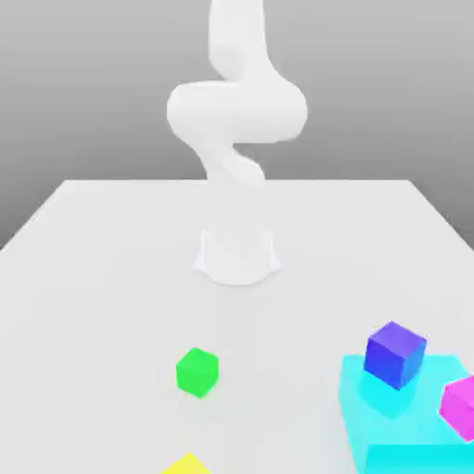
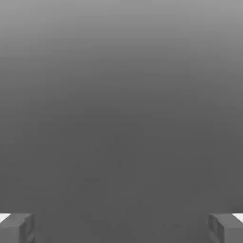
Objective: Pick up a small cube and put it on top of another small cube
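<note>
Green cube (image 1: 197, 372): one, plain bright green, lying on the pale table (image 1: 102, 324), in front of the arm's base and slightly toward the exterior view's left; well apart from the cyan block.
Yellow piece (image 1: 188, 466): one, nearer the camera than the green cube, cut by the exterior view's lower edge; only a corner in frame, full shape cannot be told.
Cyan block (image 1: 370, 421): one, broad and low, at the exterior view's right, running on past the lower edge of that view.
Blue-purple cube (image 1: 395, 355): one, on the cyan block toward its far side, a vertical edge facing the camera.
Magenta cube (image 1: 459, 407): one, over the near right part of the cyan block, cut by the exterior view's right edge; whether it touches the block cannot be told.
Arm (image 1: 237, 111): one, white, its base standing on the table beyond the cubes.
Gripper (image 2: 121, 228): one, released; two grey fingers (image 2: 16, 228) spread wide apart at opposite sides of the hand view, plain grey between them.
Exterior view: arm, table, block and coloured pieces.
Hand view: the pair of fingers, small white patches beside them, smooth grey shading beyond.
Cube count: three, plus the yellow piece.
</note>
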Tool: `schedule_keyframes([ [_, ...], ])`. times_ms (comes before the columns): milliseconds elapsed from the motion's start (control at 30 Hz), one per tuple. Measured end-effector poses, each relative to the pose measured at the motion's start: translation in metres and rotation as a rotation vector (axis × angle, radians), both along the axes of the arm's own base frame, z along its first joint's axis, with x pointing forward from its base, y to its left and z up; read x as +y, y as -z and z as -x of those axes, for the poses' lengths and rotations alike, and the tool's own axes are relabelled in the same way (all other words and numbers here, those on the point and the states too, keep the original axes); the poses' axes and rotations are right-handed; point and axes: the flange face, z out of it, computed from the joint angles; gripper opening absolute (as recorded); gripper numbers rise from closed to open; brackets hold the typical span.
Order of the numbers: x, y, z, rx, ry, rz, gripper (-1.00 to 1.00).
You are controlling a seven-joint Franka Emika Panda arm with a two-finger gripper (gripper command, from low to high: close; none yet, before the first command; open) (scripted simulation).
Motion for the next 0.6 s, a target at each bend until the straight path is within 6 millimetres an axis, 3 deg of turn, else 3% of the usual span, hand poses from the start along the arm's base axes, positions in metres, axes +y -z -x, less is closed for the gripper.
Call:
schedule_keyframes([
  [133,-0.014,0.099,-0.04,0.142,0.08,-0.041,0.0],
  [300,-0.031,0.224,-0.054,0.316,0.185,-0.088,0.0],
  [467,-0.046,0.35,-0.03,0.5,0.304,-0.135,0.0],
  [600,-0.054,0.447,0.021,0.664,0.417,-0.173,0.0],
])
